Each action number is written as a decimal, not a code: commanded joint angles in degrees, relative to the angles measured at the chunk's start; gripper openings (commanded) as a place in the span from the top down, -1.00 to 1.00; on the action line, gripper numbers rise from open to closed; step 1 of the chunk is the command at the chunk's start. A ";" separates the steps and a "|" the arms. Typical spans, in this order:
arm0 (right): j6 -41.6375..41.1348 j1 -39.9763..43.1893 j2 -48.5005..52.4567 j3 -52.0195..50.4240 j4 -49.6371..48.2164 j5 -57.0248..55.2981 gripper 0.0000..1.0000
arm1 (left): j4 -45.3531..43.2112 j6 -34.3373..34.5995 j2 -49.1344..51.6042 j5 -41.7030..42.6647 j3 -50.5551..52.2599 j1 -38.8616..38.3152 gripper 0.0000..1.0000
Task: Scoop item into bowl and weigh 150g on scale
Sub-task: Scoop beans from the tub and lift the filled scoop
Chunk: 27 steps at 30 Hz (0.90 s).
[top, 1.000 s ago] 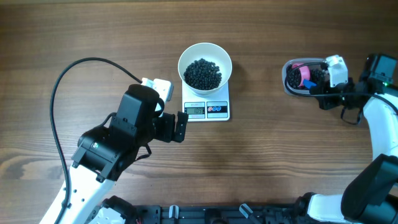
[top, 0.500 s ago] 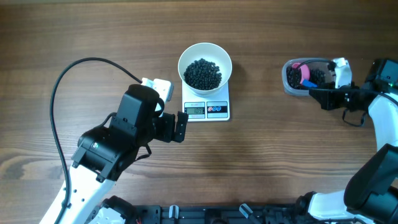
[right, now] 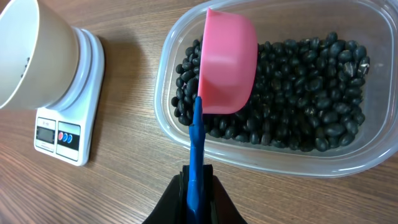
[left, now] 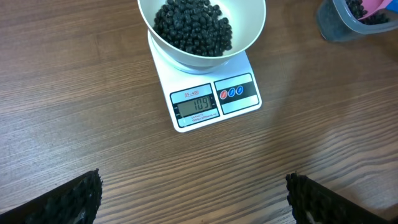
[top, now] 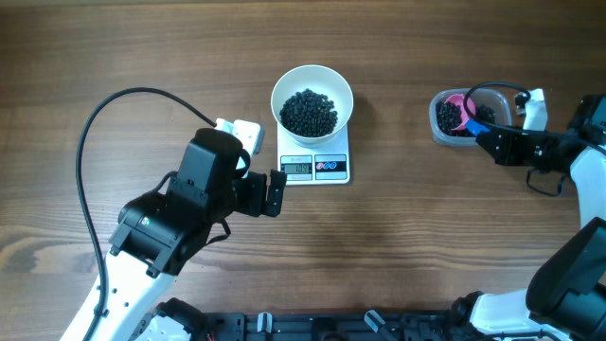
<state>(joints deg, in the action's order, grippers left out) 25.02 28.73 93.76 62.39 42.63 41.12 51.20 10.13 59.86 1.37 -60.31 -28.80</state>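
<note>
Overhead | one bowl (top: 284, 90) | one scale (top: 314, 168) | left claw (left: 193, 202) wide | right claw (right: 198, 186) clamps one scoop (right: 227, 62)

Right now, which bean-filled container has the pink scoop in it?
The clear rounded-rectangular plastic tub; the round white bowl, on the flat white scale, holds only beans.

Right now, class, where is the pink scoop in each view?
Overhead: scoop far right, in the tub.
Left wrist: top right corner, just a pink sliver.
Right wrist: centre, over the beans, handle in the right claw.
Shared landmark: the scale, in all three.
</note>
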 commanded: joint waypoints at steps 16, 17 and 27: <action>-14.73 0.11 0.79 0.07 -2.51 5.44 0.91 | -0.11 -0.87 -0.15 0.28 0.00 -0.24 -1.00; -14.78 0.11 0.79 0.07 -2.27 5.81 0.91 | -0.11 -0.87 -0.15 0.28 0.00 -0.24 -1.00; -17.70 0.13 0.79 0.07 -1.42 6.19 0.91 | -0.11 -0.87 -0.15 0.28 0.00 -0.24 -1.00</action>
<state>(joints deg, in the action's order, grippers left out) 8.27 28.73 93.76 62.39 41.12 44.64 51.20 10.15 59.86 1.39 -60.31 -28.80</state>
